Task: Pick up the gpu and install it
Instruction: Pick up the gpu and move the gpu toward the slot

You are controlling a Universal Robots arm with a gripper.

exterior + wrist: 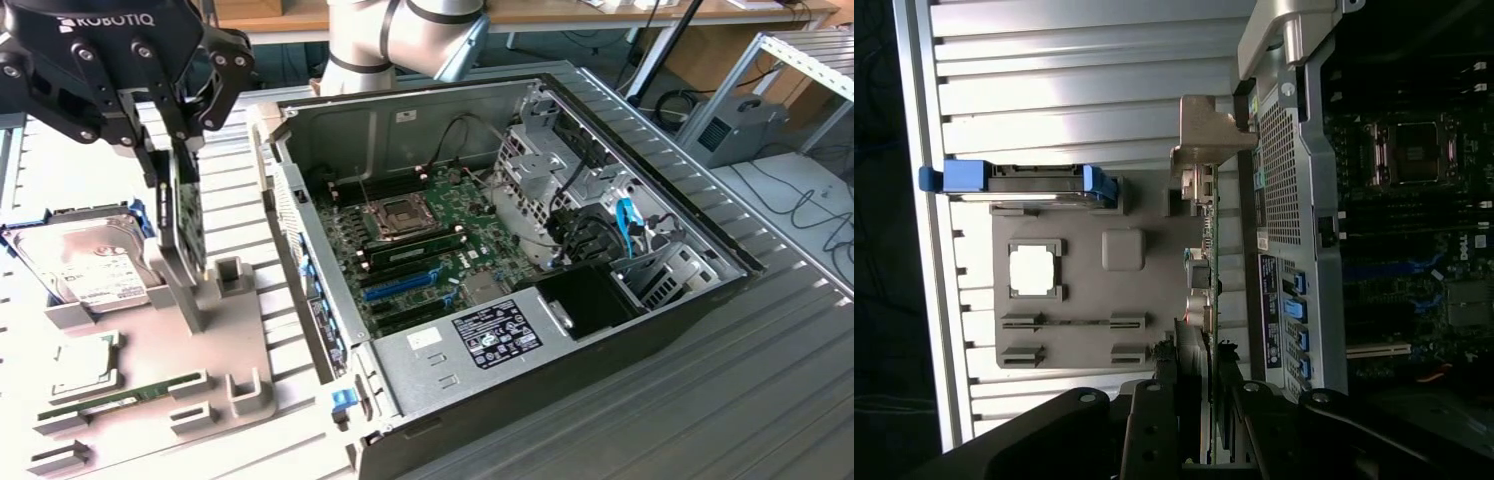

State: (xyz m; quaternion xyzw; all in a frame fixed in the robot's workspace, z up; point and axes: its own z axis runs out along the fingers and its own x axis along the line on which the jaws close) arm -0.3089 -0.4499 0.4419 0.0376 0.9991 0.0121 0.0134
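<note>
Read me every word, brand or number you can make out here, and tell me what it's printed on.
"ROBOTIQ": white letters on the black body of the gripper.
White label on the hard drive: print too small to read.
Dark label on the power supply inside the open computer: too small to read.
Side of the gpu, which the gripper holds upright: no text legible.

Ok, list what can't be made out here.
- gpu fan side: wrist view, card seen edge-on.
- gripper body: exterior view, cut off by the top edge.
- hard drive label print: exterior view, too small.
</note>
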